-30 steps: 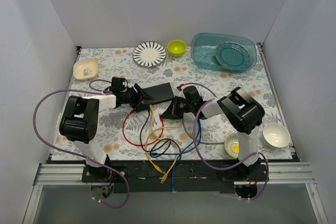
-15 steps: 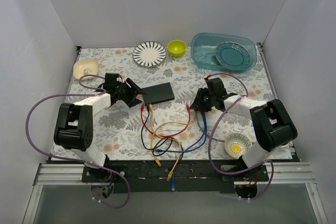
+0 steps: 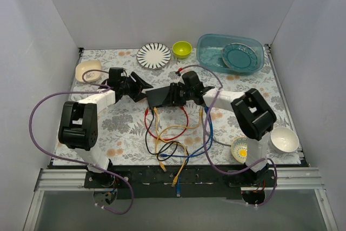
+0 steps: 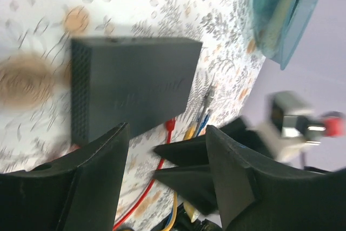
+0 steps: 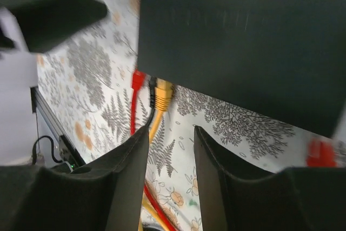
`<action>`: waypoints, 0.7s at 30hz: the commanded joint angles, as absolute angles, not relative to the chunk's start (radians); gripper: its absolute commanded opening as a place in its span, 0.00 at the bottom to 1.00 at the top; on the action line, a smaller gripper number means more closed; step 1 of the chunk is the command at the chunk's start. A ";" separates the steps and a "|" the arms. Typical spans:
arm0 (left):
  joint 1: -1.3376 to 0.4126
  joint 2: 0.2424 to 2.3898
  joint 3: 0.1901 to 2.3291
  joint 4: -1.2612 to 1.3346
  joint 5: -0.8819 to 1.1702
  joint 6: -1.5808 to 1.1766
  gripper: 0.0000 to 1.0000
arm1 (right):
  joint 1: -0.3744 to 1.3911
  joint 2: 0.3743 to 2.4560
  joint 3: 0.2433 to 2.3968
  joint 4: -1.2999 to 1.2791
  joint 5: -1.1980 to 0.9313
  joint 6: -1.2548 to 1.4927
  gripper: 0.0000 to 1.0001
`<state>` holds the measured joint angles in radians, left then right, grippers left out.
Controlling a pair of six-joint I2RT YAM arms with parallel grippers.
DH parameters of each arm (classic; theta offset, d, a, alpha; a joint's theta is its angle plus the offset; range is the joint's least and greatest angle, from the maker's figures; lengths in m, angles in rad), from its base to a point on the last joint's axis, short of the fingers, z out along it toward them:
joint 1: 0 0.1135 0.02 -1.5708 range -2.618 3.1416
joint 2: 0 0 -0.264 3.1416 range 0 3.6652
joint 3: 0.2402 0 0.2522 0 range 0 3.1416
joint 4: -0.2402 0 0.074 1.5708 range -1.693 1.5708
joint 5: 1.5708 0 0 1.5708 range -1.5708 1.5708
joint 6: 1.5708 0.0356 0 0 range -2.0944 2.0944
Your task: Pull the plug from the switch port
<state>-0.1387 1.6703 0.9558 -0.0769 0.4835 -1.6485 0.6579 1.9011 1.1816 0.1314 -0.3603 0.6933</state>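
Note:
The switch point(image 3: 160, 99) point(image 4: 130, 87) point(image 5: 243, 41), a flat black box, lies mid-table between both grippers. A red plug point(image 5: 138, 79), a black one and a yellow plug point(image 5: 162, 94) sit at its near edge, and their cables point(image 3: 167, 133) run toward the front. My right gripper point(image 3: 172, 94) point(image 5: 172, 133) is open just over the cloth beside those plugs, with nothing between its fingers. My left gripper point(image 3: 141, 87) point(image 4: 167, 131) is open at the switch's left end. It frames the switch's corner and the right gripper's fingertips point(image 4: 189, 169) and holds nothing.
At the back stand a striped plate point(image 3: 154, 55), a green bowl point(image 3: 182, 48) and a teal tub point(image 3: 211, 52) holding a plate. A cream dish point(image 3: 88, 70) sits at the left, a white bowl point(image 3: 284, 139) and a patterned bowl point(image 3: 239, 147) at the front right. Loose cables coil near the front edge.
My right gripper has opened, swung out to the right, then come back to the switch's right end. The left gripper has lifted and moved back a little from the switch's left end.

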 commanded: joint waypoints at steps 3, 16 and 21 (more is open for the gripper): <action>-0.135 1.778 1.029 0.024 0.555 -1.660 0.57 | 0.713 2.042 1.209 0.227 -0.457 0.831 0.45; -0.137 1.842 0.980 0.020 0.586 -1.631 0.56 | 0.721 2.152 1.241 0.349 -0.397 1.052 0.43; -0.138 1.835 0.980 0.008 0.577 -1.626 0.56 | 0.721 2.169 1.209 0.454 -0.367 1.173 0.42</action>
<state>-0.1387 1.8557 1.0016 0.0387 0.5987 -1.6535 0.7223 2.1403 1.2350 0.3389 -0.4213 1.0523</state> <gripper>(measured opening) 0.562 0.424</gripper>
